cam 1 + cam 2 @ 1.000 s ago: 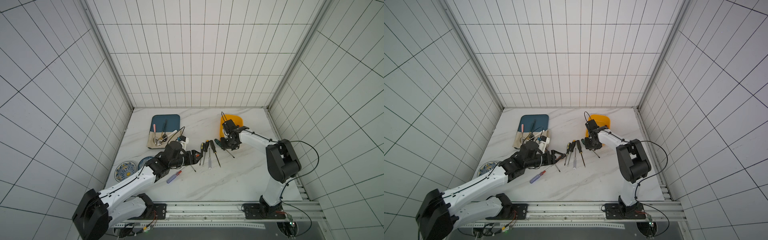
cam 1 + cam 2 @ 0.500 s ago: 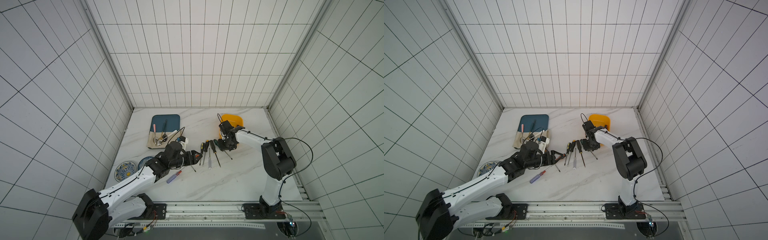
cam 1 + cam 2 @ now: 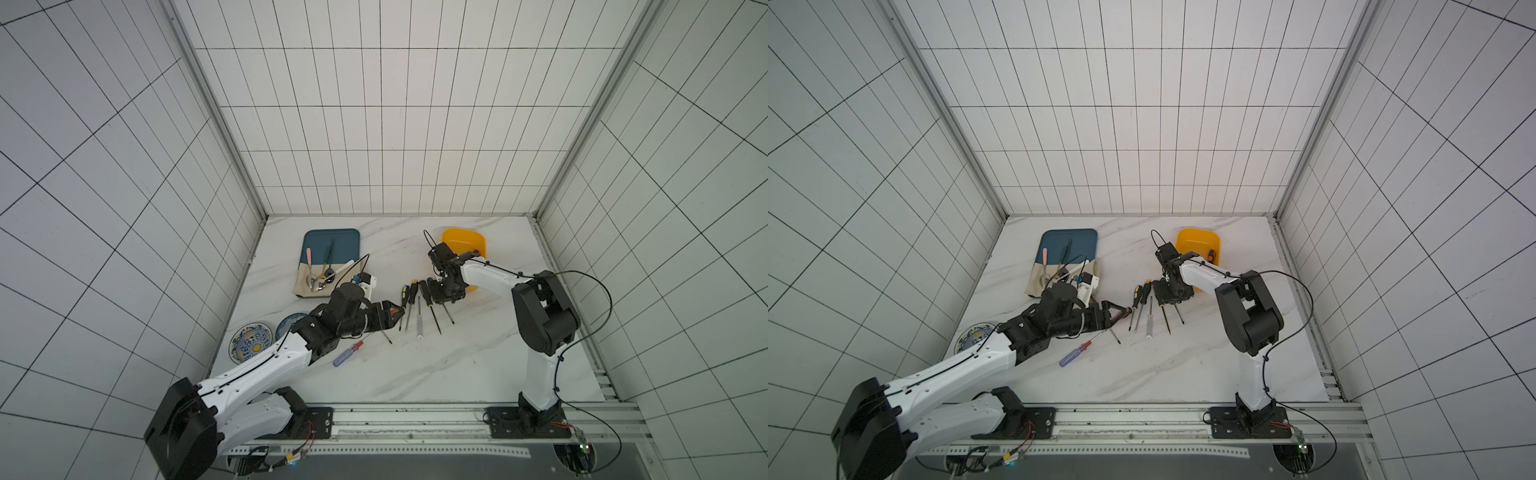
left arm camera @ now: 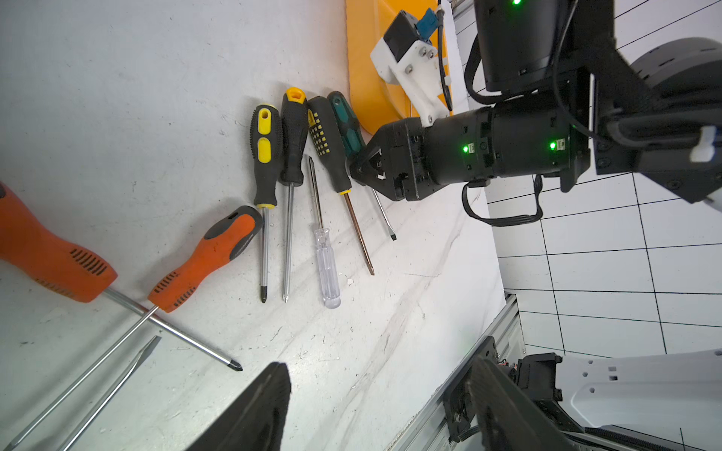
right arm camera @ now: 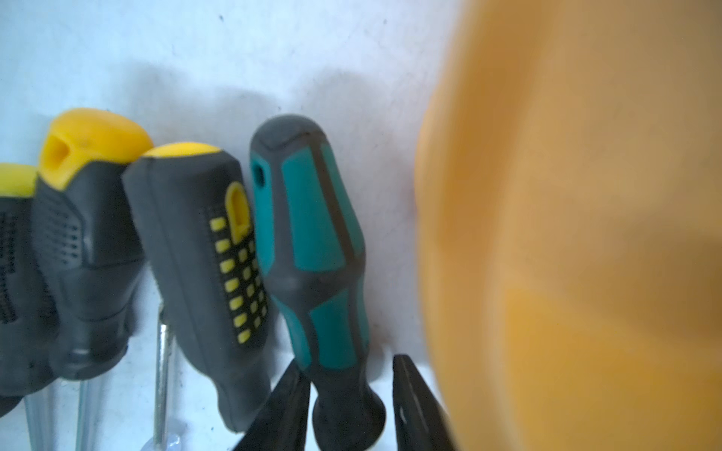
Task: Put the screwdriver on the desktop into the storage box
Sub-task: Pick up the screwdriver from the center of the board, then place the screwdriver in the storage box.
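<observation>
Teal screwdriver was straddled by the narrow right end effector, grip undeterminable; left end effector was held wide, empty. Transfer to storage box was not yet made.

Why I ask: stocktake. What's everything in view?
black screwdrivers: 3, black-yellow, mid desktop
teal screwdriver: 1, teal, beside them
clear screwdriver: 1, clear, among them
orange screwdrivers: 2, orange, crossed, leftward
blue screwdriver: 1, blue, near left
storage box: 1, yellow-orange, far right, item inside
tray: 1, dark teal, far left
cloth: 1, beige, tray's near end
cutlery: several, mixed, on both
plates: 2, blue, left edge
left gripper: 1, black, open
right gripper: 1, black, astride teal screwdriver
</observation>
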Motion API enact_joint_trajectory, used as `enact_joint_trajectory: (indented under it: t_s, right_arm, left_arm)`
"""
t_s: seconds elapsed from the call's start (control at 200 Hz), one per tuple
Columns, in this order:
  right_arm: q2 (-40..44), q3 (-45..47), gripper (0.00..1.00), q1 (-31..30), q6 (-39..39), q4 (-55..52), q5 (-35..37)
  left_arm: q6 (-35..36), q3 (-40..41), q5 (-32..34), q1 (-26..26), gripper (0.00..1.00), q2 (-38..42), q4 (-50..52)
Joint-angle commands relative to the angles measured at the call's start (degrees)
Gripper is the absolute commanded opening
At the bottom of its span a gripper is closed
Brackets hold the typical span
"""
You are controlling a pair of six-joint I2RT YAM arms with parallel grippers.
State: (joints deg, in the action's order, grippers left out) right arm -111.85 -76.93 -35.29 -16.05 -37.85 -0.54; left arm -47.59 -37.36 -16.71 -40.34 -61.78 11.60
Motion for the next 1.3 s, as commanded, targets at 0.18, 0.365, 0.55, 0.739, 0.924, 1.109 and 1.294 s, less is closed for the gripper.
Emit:
enact_joint_trajectory:
  t_s: [0.18, 0.365, 0.55, 0.739, 0.924, 1.109, 1.294]
  right_arm:
    - [-3.2, -4.0, 0.35, -0.5, 1.4, -2.9, 2.0]
    - [-2.9, -3.8, 0.3, -0.8, 1.6, -3.2, 1.9]
    - [-1.9, -3.2, 0.25, -1.3, 2.0, -3.5, 2.0]
    - [0.6, -1.8, 0.2, -1.7, 2.1, -3.5, 1.9]
    - [4.8, 0.0, 0.2, -1.9, 1.8, -3.6, 1.3]
    - [9.5, 1.8, 0.2, -2.1, 1.4, -3.8, -0.1]
    - [13.5, 2.4, 0.2, -2.1, 0.8, -3.8, -1.7]
  left_arm:
    - [-0.1, 0.7, 0.5, 0.1, 0.77, 0.3, 0.4]
    - [-0.1, 0.7, 0.7, 0.1, 0.77, 0.6, 0.7]
    - [-0.1, 0.6, 0.9, 0.1, 0.77, 0.4, 0.9]
    - [-0.2, 0.5, 1.2, 0.4, 0.77, 0.5, 1.4]
    - [-0.4, 0.4, 1.4, 1.5, 0.77, 0.8, 2.7]
    - [-1.6, 0.2, 1.9, 2.7, 0.77, 0.7, 4.1]
    - [-2.3, -0.8, 1.5, 2.8, 0.77, -0.9, 5.7]
